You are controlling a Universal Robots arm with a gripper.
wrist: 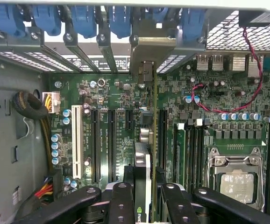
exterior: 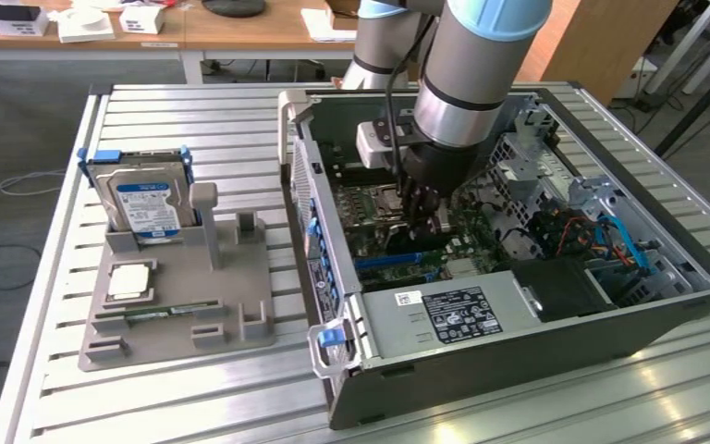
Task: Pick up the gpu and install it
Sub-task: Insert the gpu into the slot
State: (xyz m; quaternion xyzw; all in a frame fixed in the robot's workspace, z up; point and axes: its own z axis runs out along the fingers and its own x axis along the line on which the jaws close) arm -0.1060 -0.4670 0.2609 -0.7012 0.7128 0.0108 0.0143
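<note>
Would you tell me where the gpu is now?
In the wrist view, the gpu stands edge-on over the motherboard, clamped in the gripper, inside the case.

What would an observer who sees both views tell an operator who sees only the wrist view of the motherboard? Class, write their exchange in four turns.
Operator: I see the gpu edge-on over the board. How does the case sit?
Observer: The computer case lies on its side, open face up, on a slatted metal table.
Operator: What stands outside it?
Observer: At the exterior view's left, a grey fixture holds a hard drive upright and a memory stick on its long edge.
</note>
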